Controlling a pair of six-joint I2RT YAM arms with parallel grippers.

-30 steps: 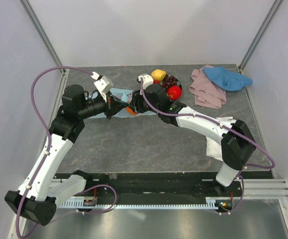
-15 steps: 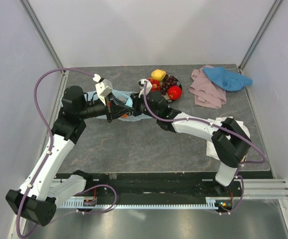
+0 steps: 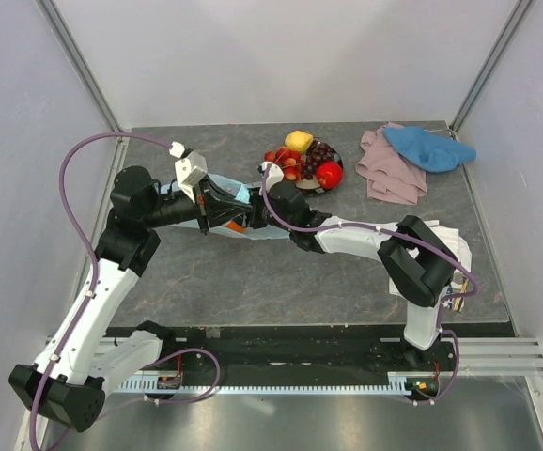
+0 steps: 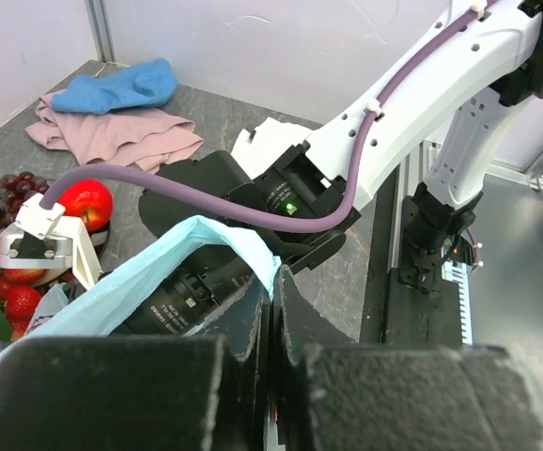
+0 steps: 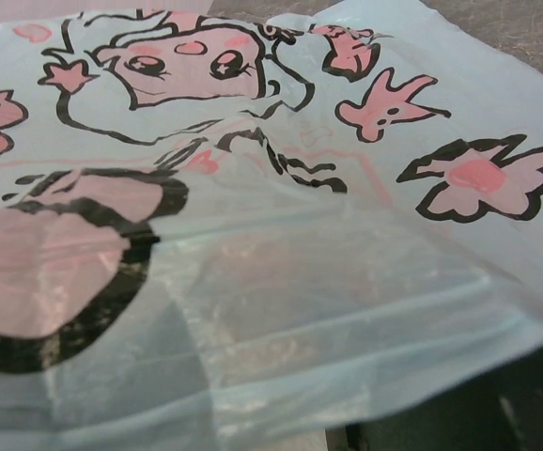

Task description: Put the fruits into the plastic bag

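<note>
The plastic bag [image 3: 232,191] lies left of centre on the dark table [image 3: 253,282], between the ends of the two arms. It is thin, light blue and translucent, and in the right wrist view its pink-and-black cartoon figures and flower shapes fill nearly the whole frame. The left gripper [image 4: 271,287] has its fingers pressed together on the bag's rim, pinching a fold of the blue film and lifting it so that the mouth faces the right arm. The right gripper [image 3: 257,218] reaches into that mouth from the right. The film covers its fingers in every view, so it cannot be told whether they are spread or closed, or whether they hold anything. A small orange-coloured patch [image 3: 239,226] shows at the bag's near edge beside that gripper, but what it is stays unclear. Just behind and to the right of the bag, a dark-rimmed plate [image 3: 309,186] carries the rest of the fruits. These are a yellow lemon [image 3: 298,141] at the back, dark grapes [image 3: 320,150], a red apple [image 3: 328,174] and red strawberries [image 3: 286,160] on the side nearest the bag. Farther right, near the back corner, a blue cloth [image 3: 426,147] rests on a crumpled pink cloth [image 3: 389,178]. A white cloth [image 3: 441,235] lies under the right arm's elbow.
</note>
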